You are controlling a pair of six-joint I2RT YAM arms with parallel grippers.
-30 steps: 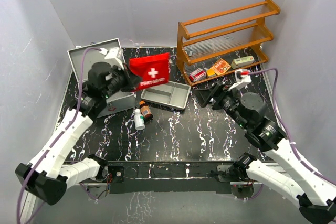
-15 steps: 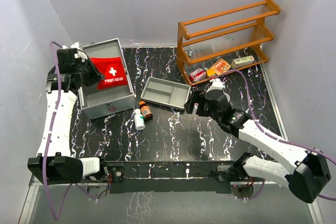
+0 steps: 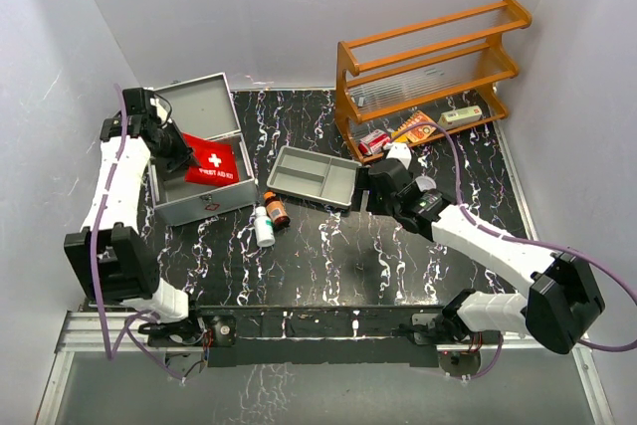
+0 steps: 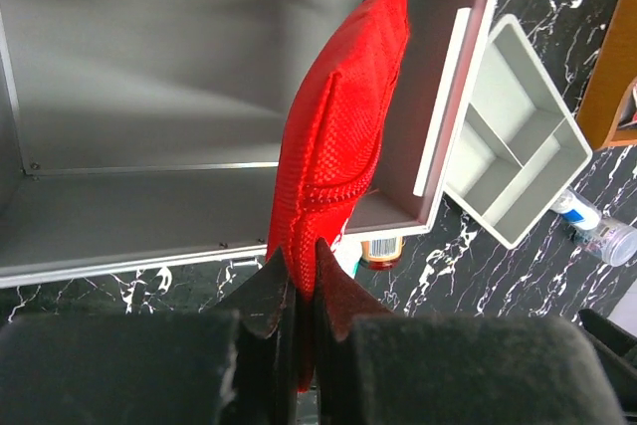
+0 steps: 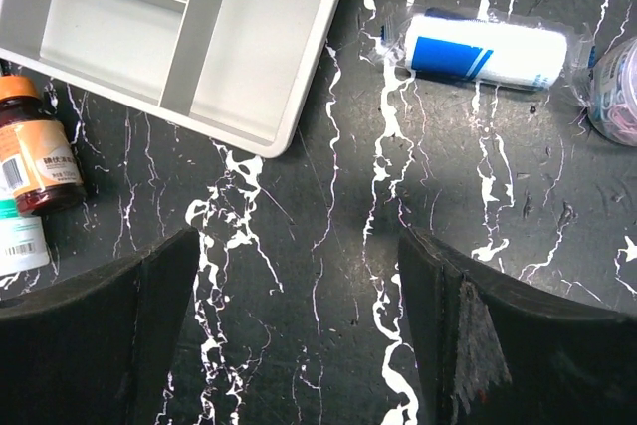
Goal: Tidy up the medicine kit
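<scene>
Medicine kit (image 3: pixel 204 201) sits far left on the surface (image 3: pixel 328 256), lid propped open toward the far wall, inside bare grey metal (image 4: pixel 149 97).

Handling, my guess: rigid sheet metal, smooth walls, probably too heavy and slick to pinch by a side. Better to take the thin lid rim or front lip (no handle visible from here).

Left hand (image 4: pixel 297 296) is clamped on the left edge of the red pouch (image 4: pixel 343 126), which hangs half inside the kit and leans on its right wall. The pouch is soft mesh fabric and light, and it sags, so an edge pinch should work.

Right hand (image 5: pixel 299 266) has its jaws spread wide and holds nothing. It hovers over bare surface just near-right of the grey divided tray (image 5: pixel 149 17).

Writing: "FIRST AID KIT" and a white cross on the pouch (image 3: pixel 211 158). The amber bottle (image 5: pixel 35 151) has an orange label with print too small to read, same for the white bottle (image 3: pixel 263 227). The wrapped roll (image 5: pixel 488 50) has a blue band and no legible text.
</scene>
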